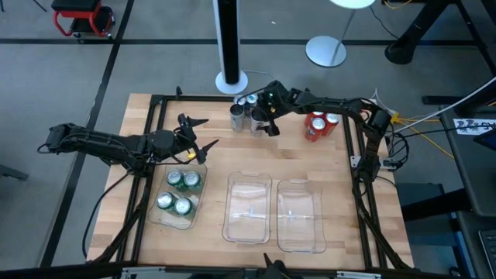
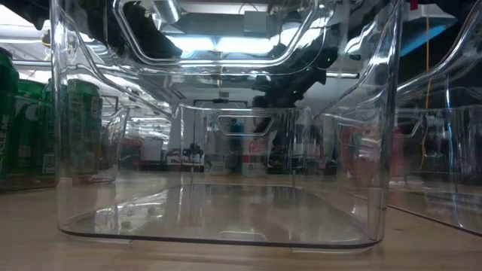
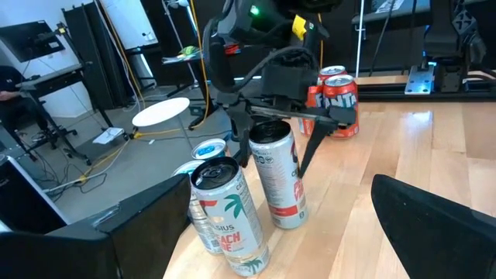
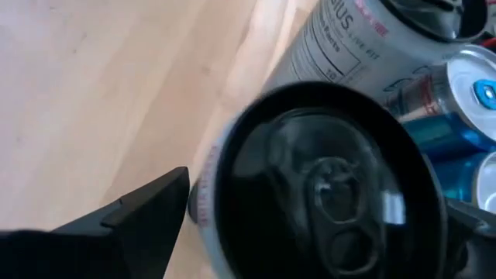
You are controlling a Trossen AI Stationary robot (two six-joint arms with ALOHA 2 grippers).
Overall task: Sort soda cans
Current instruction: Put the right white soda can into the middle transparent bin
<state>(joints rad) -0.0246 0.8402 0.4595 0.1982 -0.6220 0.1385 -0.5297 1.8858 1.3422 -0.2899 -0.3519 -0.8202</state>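
Several silver-grey cans stand on their bases at the table's far middle, and red cans stand to their right. Green cans stand in the left clear tray. My right gripper is open, pointing down over one silver can, one finger on either side of its top. My left gripper is open and empty at the table's left, just beyond the tray of green cans. A second silver can stands nearer my left gripper. My right gripper comes from above with one finger on either side of the silver can's upper wall, just below its rim. I cannot tell whether the fingers touch it. The can stands upright on the table.
Two empty clear trays lie side by side at the table's near middle; one fills the low view, with green cans at its left. A black frame runs round the table. A white lamp base stands on the floor beyond.
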